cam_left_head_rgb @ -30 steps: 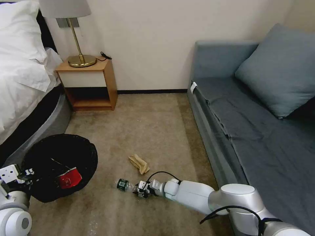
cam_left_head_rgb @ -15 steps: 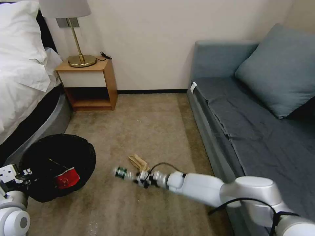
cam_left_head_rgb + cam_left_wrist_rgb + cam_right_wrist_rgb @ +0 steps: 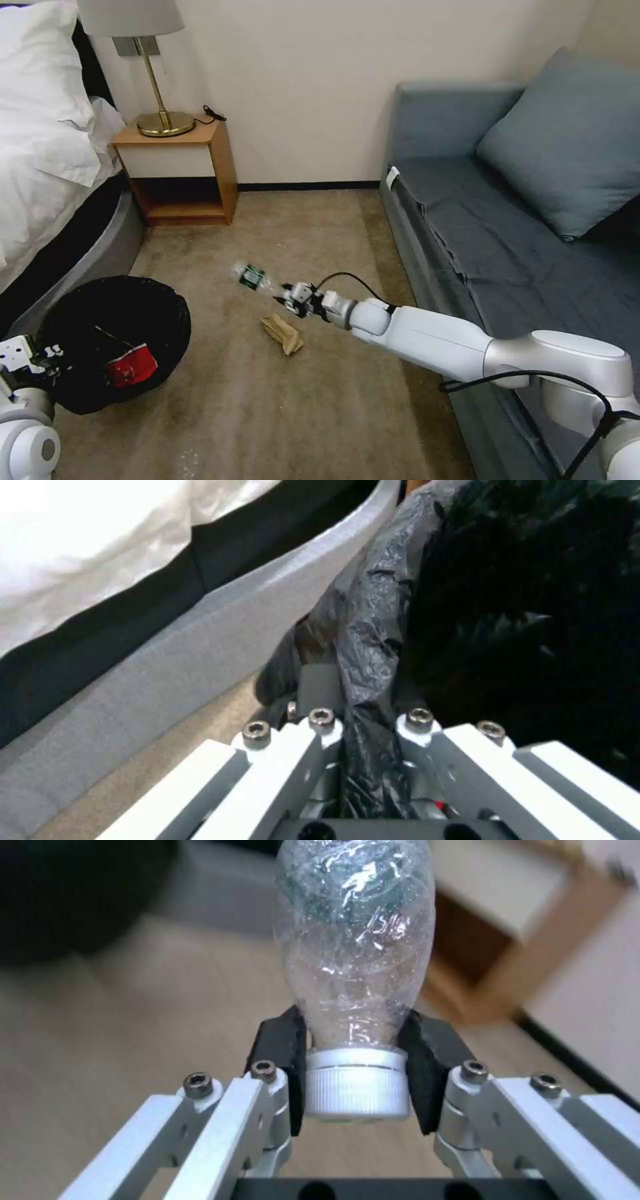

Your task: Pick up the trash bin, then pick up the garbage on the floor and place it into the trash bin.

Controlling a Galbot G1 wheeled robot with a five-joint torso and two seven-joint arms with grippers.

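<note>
**Carrying the bottle toward the bin**

Head view: your right gripper [image 3: 288, 298] holds the light, slippery bottle [image 3: 252, 276] above the carpet.

Left wrist: left gripper [image 3: 363, 730] pinches the trash bin [image 3: 373, 630] liner.

Right wrist: pads [image 3: 283, 1040] clamp the stiff neck.

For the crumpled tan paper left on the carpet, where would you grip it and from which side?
Grip the crumpled tan paper across its narrow width near the middle, coming from above. It lies flat and elongated on the carpet, so a side approach probably finds little edge. The right gripper, just above it, is shut on the bottle, so that must be released first.
</note>
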